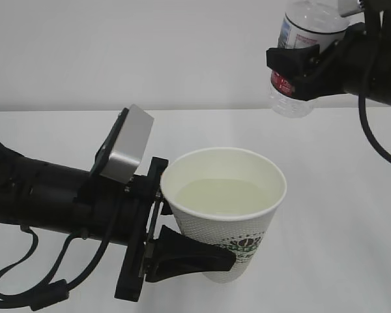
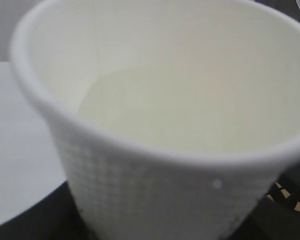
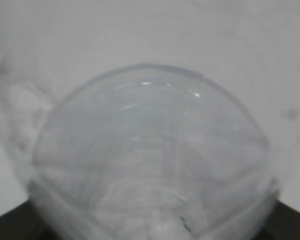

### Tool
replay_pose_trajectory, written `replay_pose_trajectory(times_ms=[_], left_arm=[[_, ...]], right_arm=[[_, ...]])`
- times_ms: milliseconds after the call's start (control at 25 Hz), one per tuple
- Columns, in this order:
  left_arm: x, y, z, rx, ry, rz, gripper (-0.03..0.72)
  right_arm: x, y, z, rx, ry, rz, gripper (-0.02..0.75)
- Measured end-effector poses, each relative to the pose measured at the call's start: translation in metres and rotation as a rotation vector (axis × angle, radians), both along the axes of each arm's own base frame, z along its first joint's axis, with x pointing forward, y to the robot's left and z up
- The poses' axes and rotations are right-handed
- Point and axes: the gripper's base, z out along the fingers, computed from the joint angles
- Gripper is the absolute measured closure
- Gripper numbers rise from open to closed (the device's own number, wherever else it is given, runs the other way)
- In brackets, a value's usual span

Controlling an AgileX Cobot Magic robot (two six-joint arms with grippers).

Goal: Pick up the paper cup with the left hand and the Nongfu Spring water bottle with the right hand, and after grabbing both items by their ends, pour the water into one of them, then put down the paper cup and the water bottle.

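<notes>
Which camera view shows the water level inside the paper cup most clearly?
The exterior view: the water sits well below the paper cup's rim. The left wrist view shows it close but blurred. The right wrist view shows only the bottle.

Left gripper (image 1: 182, 251) reaches in level and clamped; right gripper (image 1: 300, 65) hangs high, also clamped.

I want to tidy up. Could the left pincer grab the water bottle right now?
Probably not. The left pincer is already shut around the paper cup, which holds water, and the water bottle hangs high up in the right pincer.
</notes>
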Motion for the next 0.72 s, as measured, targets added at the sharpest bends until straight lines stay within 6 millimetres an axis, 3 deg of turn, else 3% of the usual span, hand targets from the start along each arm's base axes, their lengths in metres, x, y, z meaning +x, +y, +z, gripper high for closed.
replay_pose_trajectory(times_ms=[720], left_arm=[[0.000, 0.000, 0.000, 0.000, 0.000, 0.000, 0.230]], right_arm=[[0.009, -0.033, 0.000, 0.009, 0.008, -0.122, 0.250]])
